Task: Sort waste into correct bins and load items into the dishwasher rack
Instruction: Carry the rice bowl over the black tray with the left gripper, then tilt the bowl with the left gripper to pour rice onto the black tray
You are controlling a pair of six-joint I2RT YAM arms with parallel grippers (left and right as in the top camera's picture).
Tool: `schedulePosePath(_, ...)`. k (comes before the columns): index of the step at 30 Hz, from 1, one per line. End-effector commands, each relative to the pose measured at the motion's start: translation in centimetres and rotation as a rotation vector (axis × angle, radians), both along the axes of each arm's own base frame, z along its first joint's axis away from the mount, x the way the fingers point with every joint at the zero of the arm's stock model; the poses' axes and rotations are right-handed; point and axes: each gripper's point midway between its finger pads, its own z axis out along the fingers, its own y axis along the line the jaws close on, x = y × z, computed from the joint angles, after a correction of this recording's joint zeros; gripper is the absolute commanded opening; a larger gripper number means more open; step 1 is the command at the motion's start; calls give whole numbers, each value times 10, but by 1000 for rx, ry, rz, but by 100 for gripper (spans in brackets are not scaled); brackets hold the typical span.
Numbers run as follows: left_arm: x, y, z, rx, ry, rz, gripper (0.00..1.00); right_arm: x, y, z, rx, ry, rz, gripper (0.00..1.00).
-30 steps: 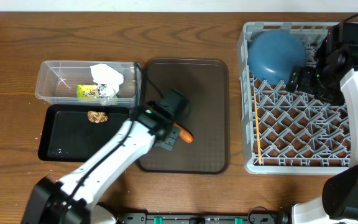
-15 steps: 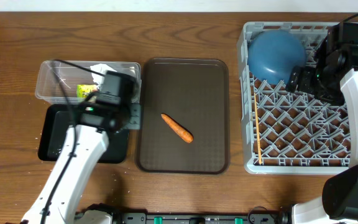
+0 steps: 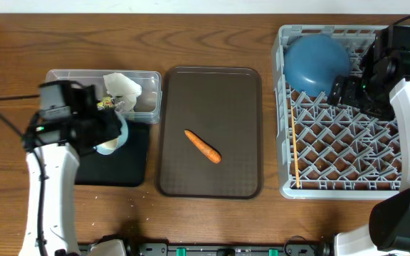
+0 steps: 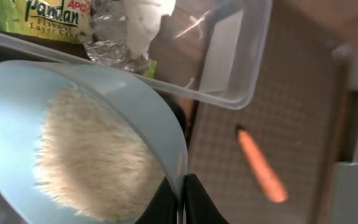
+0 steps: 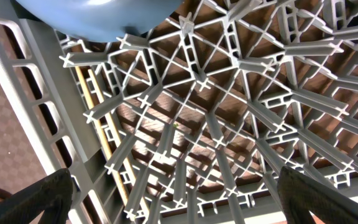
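2 items are loaded: the dark-blue bowl [image 3: 317,62] and the chopsticks [image 3: 294,146] sit in the dishwasher rack [image 3: 283,114]. The napkin [image 3: 122,87] and wrapper [image 4: 45,18] lie in the clear tub [image 3: 70,77]. The carrot [image 3: 203,146] is unsorted, on the brown serving tray [image 3: 233,99]. The left gripper [image 4: 180,198] has its jaws clamped on the rim of the light-blue cup [image 4: 135,93], which holds white rice [image 4: 92,155] and is tilted over the black tray [image 3: 130,167]. The right gripper [image 5: 179,193] hangs over the rack, jaws apart and empty.

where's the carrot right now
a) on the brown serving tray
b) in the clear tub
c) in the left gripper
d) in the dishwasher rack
a: the carrot lies loose on the brown serving tray, while the left gripper holds the light-blue cup.
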Motion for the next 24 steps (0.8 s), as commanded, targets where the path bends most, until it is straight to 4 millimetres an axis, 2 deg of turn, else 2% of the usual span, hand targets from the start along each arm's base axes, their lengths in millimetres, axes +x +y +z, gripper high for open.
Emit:
schedulePosePath(1, 6, -4, 31, -161, -107, -20, 6, -1, 2, 2, 5, -3, 12, 98)
schedulePosePath(4, 4, 5, 39, -253, -141, 11, 6, -1, 2, 2, 4, -3, 12, 98)
schedulePosePath(9, -2, 22, 38, -352, -158, 76, 6, -1, 2, 2, 4, -3, 12, 98)
schedulePosePath(16, 0, 32, 41, -513, -190, 94, 6, -1, 2, 2, 4, -2, 12, 98)
schedulePosePath(21, -2, 43, 20, -607, -108, 161, 6, -1, 2, 1, 5, -1, 12, 98)
schedulePosePath(24, 2, 43, 23, -706, -138, 145, 6, -1, 2, 2, 5, -2, 12, 98)
